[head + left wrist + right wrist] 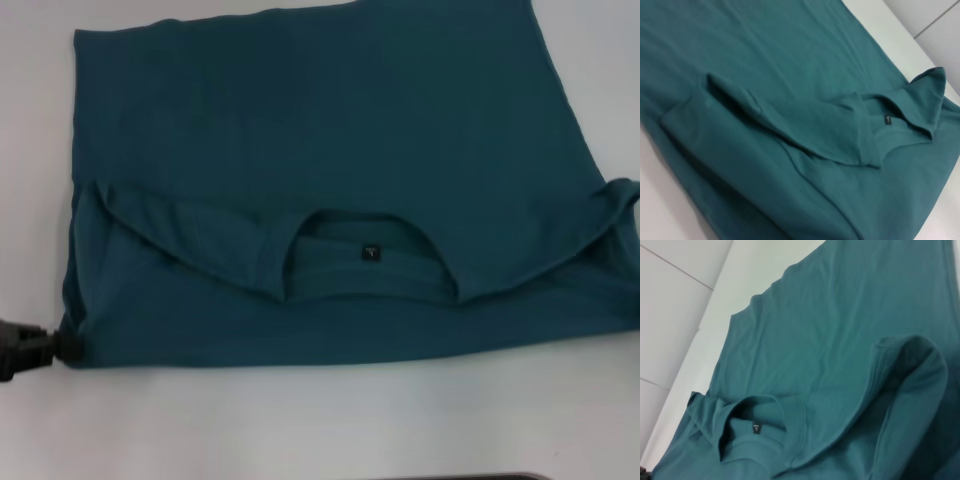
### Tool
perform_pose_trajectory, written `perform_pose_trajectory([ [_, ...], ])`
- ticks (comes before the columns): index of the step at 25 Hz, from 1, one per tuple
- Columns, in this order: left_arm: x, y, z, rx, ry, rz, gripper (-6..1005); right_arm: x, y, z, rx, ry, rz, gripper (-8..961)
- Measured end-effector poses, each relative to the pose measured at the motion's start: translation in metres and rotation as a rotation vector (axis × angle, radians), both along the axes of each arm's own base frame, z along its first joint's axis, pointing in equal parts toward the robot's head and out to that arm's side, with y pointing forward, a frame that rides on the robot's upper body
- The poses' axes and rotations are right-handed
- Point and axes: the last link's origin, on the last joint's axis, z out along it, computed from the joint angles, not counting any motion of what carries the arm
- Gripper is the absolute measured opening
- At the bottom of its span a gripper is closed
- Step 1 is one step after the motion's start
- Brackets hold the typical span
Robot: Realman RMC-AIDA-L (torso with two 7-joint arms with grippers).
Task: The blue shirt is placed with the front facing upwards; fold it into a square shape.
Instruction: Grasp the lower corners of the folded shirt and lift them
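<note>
The blue shirt lies spread on the white table, its neck towards me and its hem at the far side. The round neck opening with the small black label faces up. The label also shows in the left wrist view and the right wrist view. Cloth is folded over on both sides of the neck. Small white lettering shows on the label. My left gripper is at the shirt's near left corner, touching its edge. My right gripper is out of view. In the right wrist view a raised fold of cloth stands close to the camera.
The shirt's right edge reaches the head view's right border. White table shows in front of the shirt and to its left. A dark strip lies at the bottom edge of the head view. A tiled floor shows beyond the table.
</note>
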Motion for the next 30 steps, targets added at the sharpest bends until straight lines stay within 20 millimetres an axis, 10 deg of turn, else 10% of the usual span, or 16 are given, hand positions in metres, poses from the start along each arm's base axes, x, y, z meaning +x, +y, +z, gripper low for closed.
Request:
perform_pose_trajectory([
  [30,-0.018,-0.036,-0.009,-0.076,0.013,0.043,41,0.008,-0.037,-0.005,-0.023,0.018,0.0,36],
])
